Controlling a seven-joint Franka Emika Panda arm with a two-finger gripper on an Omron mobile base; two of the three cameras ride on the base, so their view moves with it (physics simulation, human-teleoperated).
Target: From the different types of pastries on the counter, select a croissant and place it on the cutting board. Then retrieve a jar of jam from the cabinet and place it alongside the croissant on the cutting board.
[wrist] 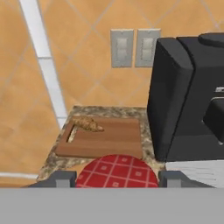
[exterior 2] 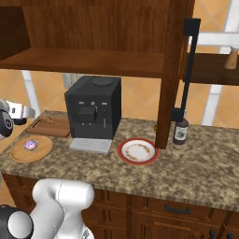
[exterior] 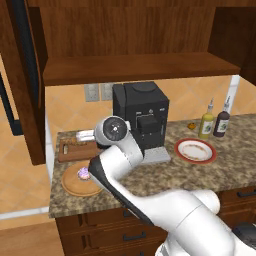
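In the hand view my gripper (wrist: pixel 117 180) is shut on the jar of jam (wrist: pixel 117 171). Its red checked lid sits between the two grey fingertips (wrist: pixel 59 178). Beyond it lies the brown cutting board (wrist: pixel 109 142), with the small tan croissant (wrist: pixel 87 124) at its far left end. From the base cameras, the hand (exterior: pixel 86 135) hovers short of the cutting board (exterior: pixel 75 151) at the counter's left end, and the arm hides the jar. The pink-frosted cupcake (exterior: pixel 84 173) stays on the round light-wood board (exterior: pixel 75 186). The cabinet shelf (exterior: pixel 135 67) hangs above.
A black coffee machine (exterior: pixel 140 117) stands just right of the cutting board, close to the hand. Further right sit a red-rimmed plate (exterior: pixel 195 150) and two bottles (exterior: pixel 206 125). The counter's left edge (exterior: pixel 54 165) drops off beside the boards. Wall outlets (wrist: pixel 133 47) are behind.
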